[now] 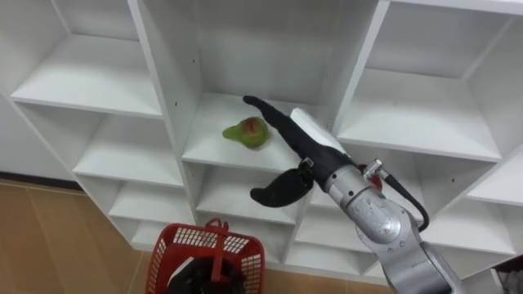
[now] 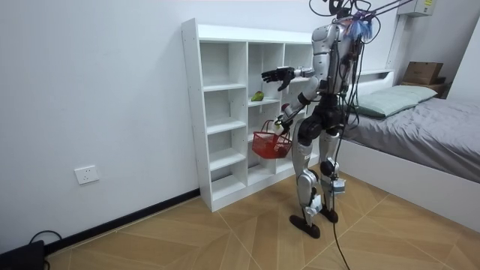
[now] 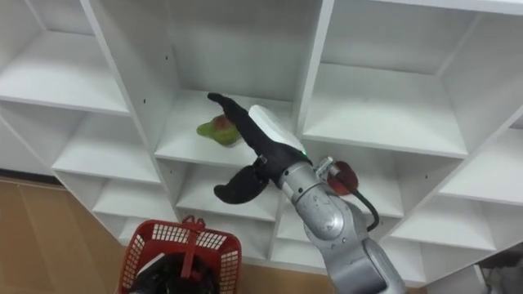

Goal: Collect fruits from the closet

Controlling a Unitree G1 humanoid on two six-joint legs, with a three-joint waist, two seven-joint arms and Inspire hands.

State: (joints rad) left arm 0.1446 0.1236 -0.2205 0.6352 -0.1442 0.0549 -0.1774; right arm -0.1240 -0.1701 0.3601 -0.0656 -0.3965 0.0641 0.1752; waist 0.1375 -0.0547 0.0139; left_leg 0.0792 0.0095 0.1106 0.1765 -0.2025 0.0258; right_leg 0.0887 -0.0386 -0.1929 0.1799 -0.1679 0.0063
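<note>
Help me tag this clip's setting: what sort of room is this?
Probably a bedroom: a bed with grey bedding and a pillow stands at the room view's right, a white shelf unit lines the wall, and the floor is wood.

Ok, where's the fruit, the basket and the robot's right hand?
fruit (image 1: 248, 132), left eye view, its middle.
basket (image 1: 196, 238), left eye view, its red mesh wall.
right hand (image 1: 298, 145), left eye view, the hand's dark middle, behind the straight fingers.
</note>
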